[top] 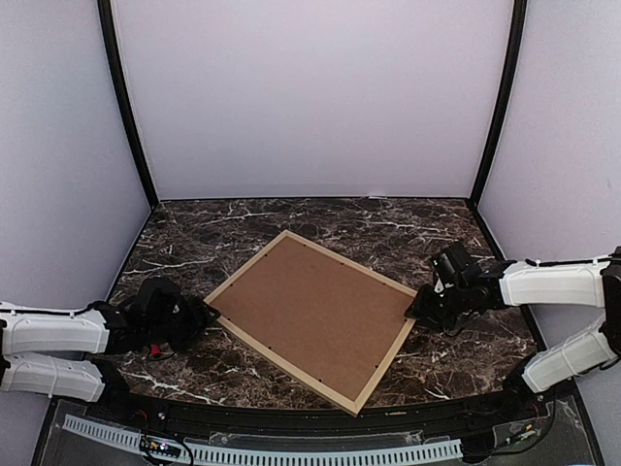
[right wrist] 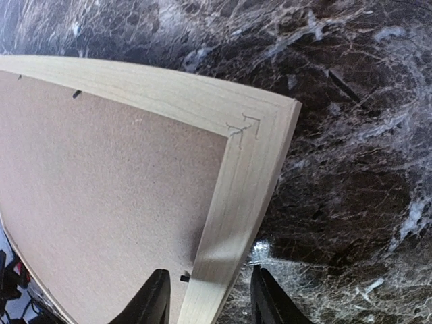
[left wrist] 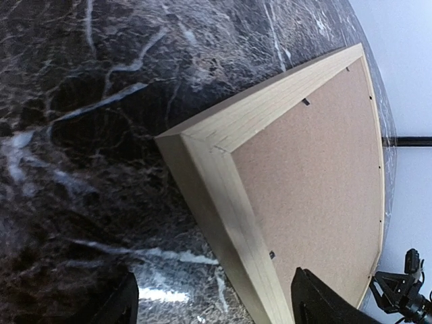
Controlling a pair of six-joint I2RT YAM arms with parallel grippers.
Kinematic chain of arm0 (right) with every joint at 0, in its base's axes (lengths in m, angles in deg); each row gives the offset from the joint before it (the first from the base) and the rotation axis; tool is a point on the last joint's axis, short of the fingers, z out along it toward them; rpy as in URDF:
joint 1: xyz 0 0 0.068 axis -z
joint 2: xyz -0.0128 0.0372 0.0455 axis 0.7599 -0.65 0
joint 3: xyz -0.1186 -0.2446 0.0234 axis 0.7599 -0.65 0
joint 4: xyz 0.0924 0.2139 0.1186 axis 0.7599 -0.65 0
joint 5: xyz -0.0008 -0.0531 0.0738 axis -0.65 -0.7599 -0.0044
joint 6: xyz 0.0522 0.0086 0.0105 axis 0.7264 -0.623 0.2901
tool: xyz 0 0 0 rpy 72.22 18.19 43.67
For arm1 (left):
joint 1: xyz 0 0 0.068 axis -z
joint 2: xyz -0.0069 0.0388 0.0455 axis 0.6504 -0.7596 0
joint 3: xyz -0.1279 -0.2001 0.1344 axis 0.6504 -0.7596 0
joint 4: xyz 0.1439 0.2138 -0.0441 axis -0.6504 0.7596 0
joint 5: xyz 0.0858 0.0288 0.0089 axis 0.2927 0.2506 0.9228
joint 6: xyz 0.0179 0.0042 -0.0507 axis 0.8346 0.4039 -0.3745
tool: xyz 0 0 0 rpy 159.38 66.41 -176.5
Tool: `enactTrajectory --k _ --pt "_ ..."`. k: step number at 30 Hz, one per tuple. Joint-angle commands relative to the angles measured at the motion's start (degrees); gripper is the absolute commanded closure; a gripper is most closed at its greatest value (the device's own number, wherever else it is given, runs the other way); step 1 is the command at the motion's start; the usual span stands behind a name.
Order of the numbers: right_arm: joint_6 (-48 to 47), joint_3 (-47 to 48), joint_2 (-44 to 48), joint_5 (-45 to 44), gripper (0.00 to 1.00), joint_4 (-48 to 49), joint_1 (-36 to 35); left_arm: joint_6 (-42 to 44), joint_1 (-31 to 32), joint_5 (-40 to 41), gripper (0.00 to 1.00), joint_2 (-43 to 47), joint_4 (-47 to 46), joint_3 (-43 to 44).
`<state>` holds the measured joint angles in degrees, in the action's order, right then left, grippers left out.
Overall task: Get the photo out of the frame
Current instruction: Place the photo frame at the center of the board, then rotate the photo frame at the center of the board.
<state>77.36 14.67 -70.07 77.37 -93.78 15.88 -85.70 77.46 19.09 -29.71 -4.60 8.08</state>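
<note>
The left fingers [left wrist: 320, 304] stand wide apart, and the near-left corner of the frame [left wrist: 223, 202] lies in the gap between them without touching either one. The right fingers [right wrist: 156, 297] are much narrower. They sit astride the moulding at the opposite corner, one over the board side and one outside the rim. A sliver of space shows on each side, so they do not seem to be pinching it.

Between the two sets of fingers the frame lies face down and flat on the desk [top: 408, 233], turned at an angle. The brown backing board [top: 310, 311] fills its opening. The photo is not visible. It is presumably under that board, inside the frame.

Small dark retaining tabs [right wrist: 183, 277] show along the inner edge of the moulding, one just ahead of the right fingers, and they appear to hold the board in.

By my reading the task is at an early step. The fingers are placed at two corners, the back is not yet opened and nothing has been lifted out.

The next move likely calls for one set of fingers to steady the moulding while the other works the tabs aside or gets a tip under the board's edge. That needs a fine, shallow approach, because the board sits flush and gives little to catch
</note>
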Motion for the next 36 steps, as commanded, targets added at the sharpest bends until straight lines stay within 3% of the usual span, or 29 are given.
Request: enactTrajectory --k 1,7,10,15,20,25,31,36 --pt "-1.81 2.28 1.16 -2.05 0.52 -1.29 0.12 4.82 -0.15 1.89 0.14 4.58 18.54 2.16" --pt "-3.34 2.37 4.35 -3.15 0.43 -2.54 0.17 12.52 -0.17 5.95 0.08 9.81 24.61 8.29" --pt "-3.89 2.05 6.7 -3.98 0.28 -3.48 0.16 17.39 -0.17 8.49 0.07 9.13 25.37 11.92" --pt "-4.53 1.79 10.4 -6.04 0.16 -5.15 0.16 26.34 -0.15 9.47 0.06 6.14 21.58 16.03" --pt "-4.16 0.05 11.61 -5.25 0.16 -4.37 0.18 38.37 -0.15 12.4 0.07 -0.4 18.2 21.59" --pt "-3.66 -1.84 11.51 -4.45 0.21 -3.04 0.17 48.82 -0.68 8.13 0.03 -9.16 16.11 28.73" --pt "-3.78 -2.4 10.62 -3.0 0.22 -1.74 0.15 60.86 -1.95 -0.64 0.06 -22.16 15.36 37.66" --pt "-4.85 -2.04 10.56 -3.32 0.22 -2.16 0.16 66.09 -2.24 -1.25 0.09 -33.3 17.98 45.38"
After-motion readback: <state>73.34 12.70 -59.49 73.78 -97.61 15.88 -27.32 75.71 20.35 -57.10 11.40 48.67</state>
